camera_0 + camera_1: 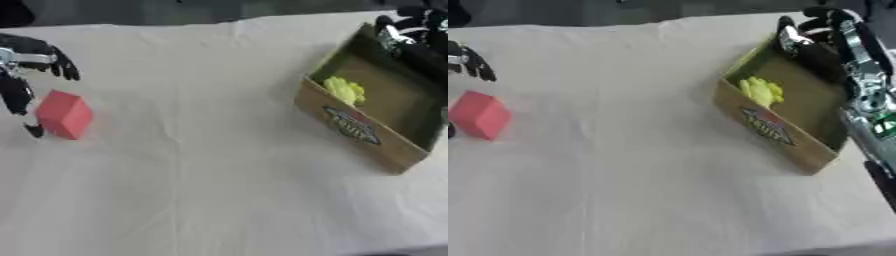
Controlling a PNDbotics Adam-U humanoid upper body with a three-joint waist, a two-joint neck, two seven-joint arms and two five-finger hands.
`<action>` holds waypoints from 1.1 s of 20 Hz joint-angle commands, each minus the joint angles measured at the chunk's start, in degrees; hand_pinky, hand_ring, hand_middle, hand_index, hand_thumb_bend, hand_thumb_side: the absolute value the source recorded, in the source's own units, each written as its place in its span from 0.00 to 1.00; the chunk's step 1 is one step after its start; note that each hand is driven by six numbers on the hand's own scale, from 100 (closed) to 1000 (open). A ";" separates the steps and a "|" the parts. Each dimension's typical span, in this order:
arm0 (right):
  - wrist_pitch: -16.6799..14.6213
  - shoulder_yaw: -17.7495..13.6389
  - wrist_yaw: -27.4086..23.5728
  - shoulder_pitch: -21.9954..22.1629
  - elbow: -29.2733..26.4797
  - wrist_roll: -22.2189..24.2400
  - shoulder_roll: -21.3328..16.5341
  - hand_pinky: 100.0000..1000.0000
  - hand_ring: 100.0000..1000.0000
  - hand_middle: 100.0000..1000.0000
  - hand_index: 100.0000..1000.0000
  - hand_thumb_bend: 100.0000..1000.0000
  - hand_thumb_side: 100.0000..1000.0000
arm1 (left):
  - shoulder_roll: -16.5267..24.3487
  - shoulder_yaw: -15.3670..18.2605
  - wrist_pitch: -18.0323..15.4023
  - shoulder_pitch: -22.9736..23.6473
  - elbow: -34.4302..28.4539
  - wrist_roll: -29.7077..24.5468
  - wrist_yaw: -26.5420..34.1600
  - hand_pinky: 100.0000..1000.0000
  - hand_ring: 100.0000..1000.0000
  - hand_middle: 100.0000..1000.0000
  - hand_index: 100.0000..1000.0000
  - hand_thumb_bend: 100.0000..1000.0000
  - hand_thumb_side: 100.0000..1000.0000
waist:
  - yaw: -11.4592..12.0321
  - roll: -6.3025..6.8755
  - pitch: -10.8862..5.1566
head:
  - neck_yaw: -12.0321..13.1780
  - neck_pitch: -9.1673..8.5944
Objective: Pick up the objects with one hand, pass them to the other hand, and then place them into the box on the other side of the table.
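The left hand [24,75] hangs over the far-left part of the desk [201,165] with its fingers spread wide and pointing down. They arch over and beside the red block [64,114], which sits on the cloth just below and inside the fingertips. One fingertip shows low at the block's outer side, but whether it touches the block I cannot tell. Nothing is lifted yet, so this looks like the pick-up step, with the hand about to grasp.

The right hand [811,37] is far across, above the far rim of the cardboard box [776,132]. Its fingers look bent, yet they are open; it holds nothing that shows. A yellow object [760,91] already lies inside the box, toward the side nearest the left hand.

The next move likely calls for the left fingers to close round the block and lift it, then carry it inward to meet the right hand. The cloth between the two hands is a broad open stretch, so the hand-over has room. The block lies close to the desk's left edge, so a push outward could tip it off. The box's near wall stands high; the block would need to clear it from above.
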 commanded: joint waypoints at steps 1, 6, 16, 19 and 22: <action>-0.06 -0.28 0.18 -0.72 -0.27 0.19 -0.82 0.98 0.74 0.69 0.84 0.18 0.51 | 0.47 1.25 -4.37 -1.60 -1.47 -3.02 -1.27 0.78 0.78 0.74 0.84 0.93 0.03 | -0.13 -0.16 -0.81 | 0.21 -0.84; -0.02 -0.14 0.22 -0.88 0.00 0.39 -0.58 0.98 0.74 0.69 0.84 0.18 0.51 | -0.65 2.07 -3.71 -1.86 0.09 -2.55 -2.48 0.78 0.79 0.74 0.84 0.95 0.04 | -0.54 -0.19 -0.61 | 0.63 -0.83; -0.27 -0.39 0.47 -0.59 0.36 0.54 -0.47 0.98 0.74 0.70 0.84 0.15 0.52 | -0.74 3.18 -2.59 -1.87 2.71 -4.39 -0.85 0.77 0.77 0.72 0.82 0.96 0.04 | -0.56 -0.08 -0.43 | 0.88 -0.56; -0.27 -0.47 0.47 -0.51 0.53 0.43 -0.38 0.98 0.73 0.70 0.84 0.14 0.52 | -0.48 2.97 -2.47 -1.62 3.57 -4.50 -0.85 0.76 0.77 0.71 0.81 0.96 0.06 | -0.45 -0.06 -0.42 | 0.81 -0.53; -0.34 -0.49 0.43 -0.40 0.58 0.42 -0.36 0.98 0.74 0.70 0.84 0.14 0.53 | -0.27 2.85 -2.84 -1.32 4.03 -4.51 -1.33 0.74 0.75 0.67 0.79 0.95 0.08 | -0.35 -0.16 -0.42 | 0.68 -0.50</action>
